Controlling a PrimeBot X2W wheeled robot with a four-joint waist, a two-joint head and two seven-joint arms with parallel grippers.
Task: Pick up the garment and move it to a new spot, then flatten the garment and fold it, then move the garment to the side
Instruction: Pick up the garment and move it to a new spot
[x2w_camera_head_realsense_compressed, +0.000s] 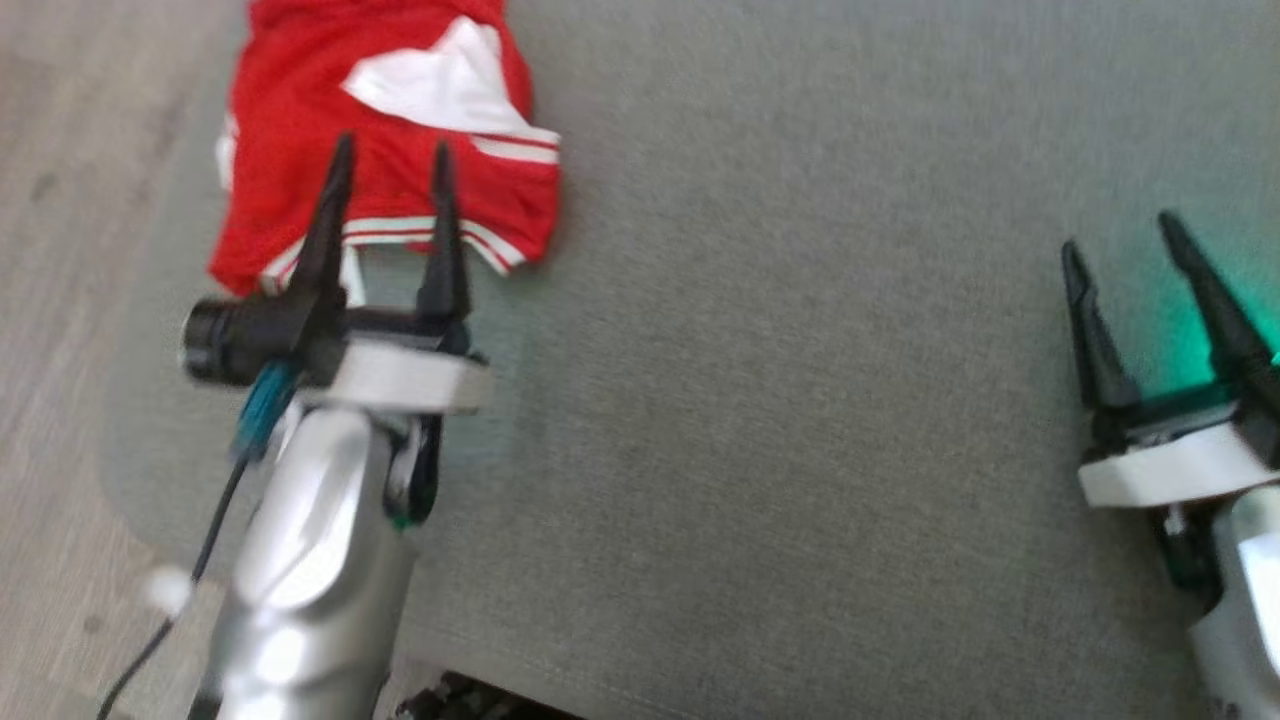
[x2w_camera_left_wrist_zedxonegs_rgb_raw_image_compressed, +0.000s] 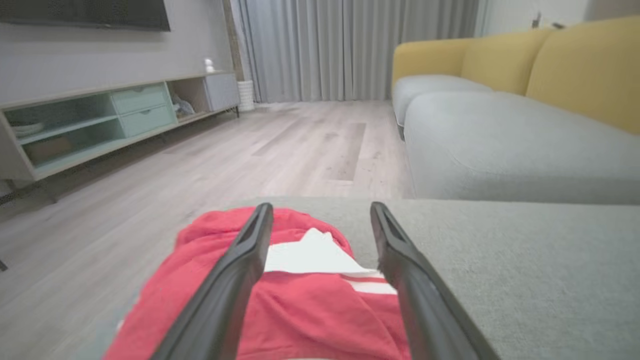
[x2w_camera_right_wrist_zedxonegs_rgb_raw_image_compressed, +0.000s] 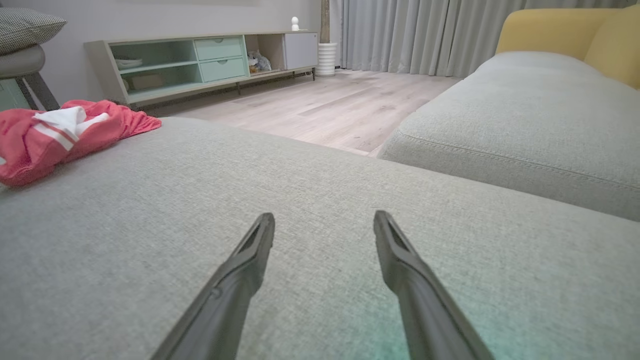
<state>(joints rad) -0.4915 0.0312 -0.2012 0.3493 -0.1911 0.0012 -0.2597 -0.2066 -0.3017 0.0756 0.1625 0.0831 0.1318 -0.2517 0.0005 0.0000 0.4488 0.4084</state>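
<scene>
Cut off by the head view's top edge: upper part of the red mesh garment with white striped trim. Partly hidden behind the long dark fingers of the left gripper: its near hem. Cropped again at the left wrist view's bottom edge and the right wrist view's left edge. Cut by the head view's right edge: outer finger of the right gripper. Too small to identify: small white object atop the long pale wooden cabinet; shelf contents blurred.

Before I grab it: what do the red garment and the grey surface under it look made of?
Red garment: thin, soft fabric, probably a synthetic sportswear knit; it lies crumpled in loose folds, with white striped trim. Grey surface: matte woven upholstery, judging by its coarse, even weave.
</scene>
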